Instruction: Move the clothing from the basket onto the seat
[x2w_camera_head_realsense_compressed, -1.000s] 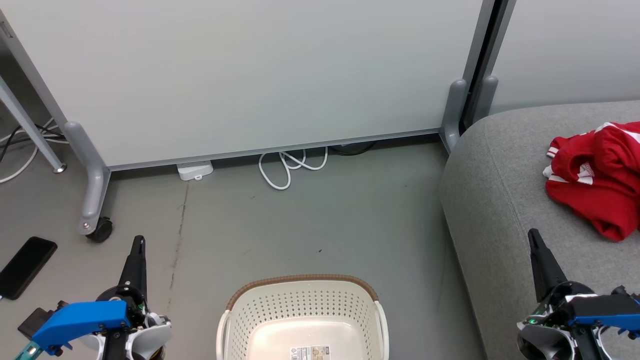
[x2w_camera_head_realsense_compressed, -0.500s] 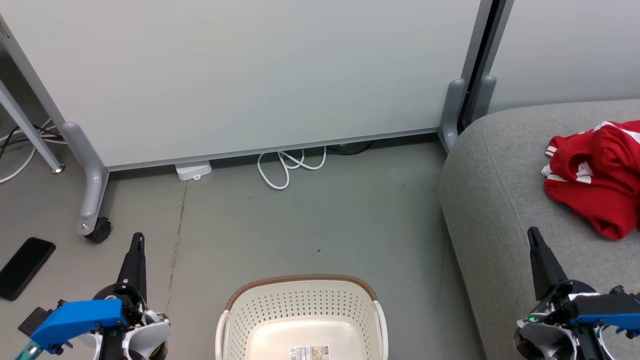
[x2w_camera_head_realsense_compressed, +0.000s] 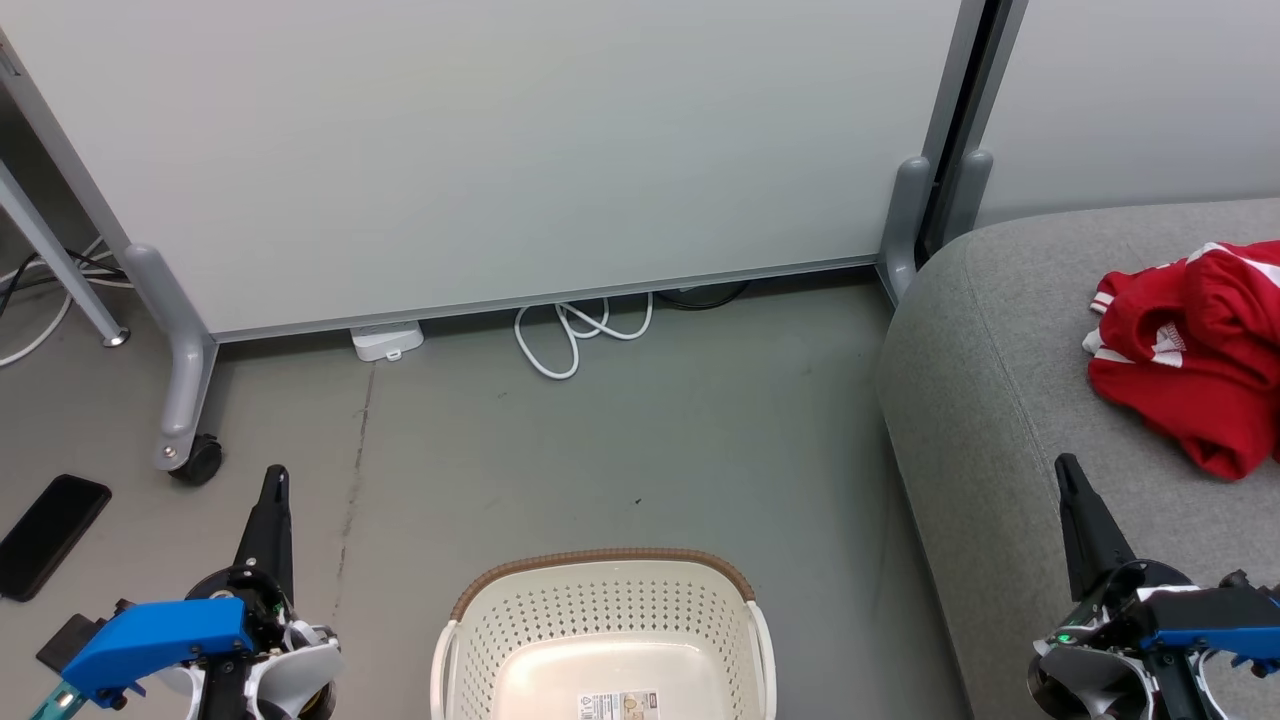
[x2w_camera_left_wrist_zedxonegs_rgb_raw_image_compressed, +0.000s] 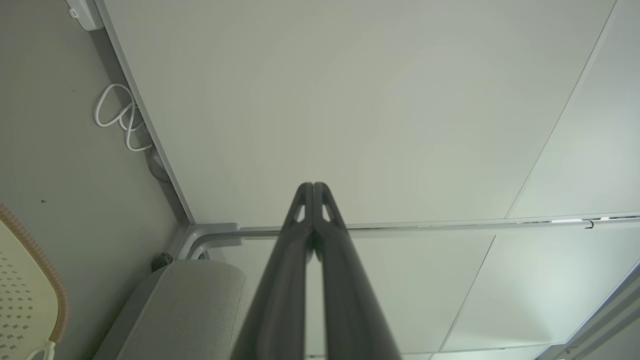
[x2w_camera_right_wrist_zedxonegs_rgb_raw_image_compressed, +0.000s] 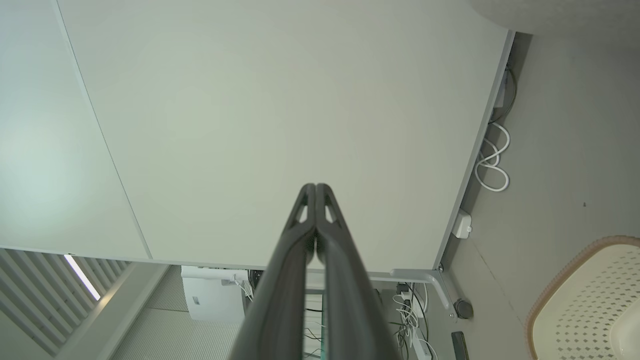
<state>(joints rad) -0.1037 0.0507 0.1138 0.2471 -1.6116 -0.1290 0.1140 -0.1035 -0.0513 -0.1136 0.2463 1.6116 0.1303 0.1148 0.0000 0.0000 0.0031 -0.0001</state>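
Note:
The red clothing (x2w_camera_head_realsense_compressed: 1195, 350) with white trim lies crumpled on the grey seat (x2w_camera_head_realsense_compressed: 990, 400) at the right edge of the head view. On the floor at bottom centre stands the cream basket (x2w_camera_head_realsense_compressed: 600, 615) with a brown rim; its visible floor holds just a label. My left gripper (x2w_camera_head_realsense_compressed: 275, 480) is shut and empty, left of the basket. My right gripper (x2w_camera_head_realsense_compressed: 1065, 468) is shut and empty over the seat's front, below the clothing. In the wrist views both grippers, left (x2w_camera_left_wrist_zedxonegs_rgb_raw_image_compressed: 313, 186) and right (x2w_camera_right_wrist_zedxonegs_rgb_raw_image_compressed: 315, 187), show fingers pressed together, pointing at the white panel.
A white wheeled partition (x2w_camera_head_realsense_compressed: 480, 150) stands behind the basket, its castor (x2w_camera_head_realsense_compressed: 195, 460) at the left. A coiled white cable (x2w_camera_head_realsense_compressed: 580, 335) and a small white box (x2w_camera_head_realsense_compressed: 387, 340) lie at its foot. A black phone (x2w_camera_head_realsense_compressed: 50, 535) rests on the floor at far left.
The whole head view has shifted very slightly; nothing in the scene has visibly moved and both grippers stay shut.

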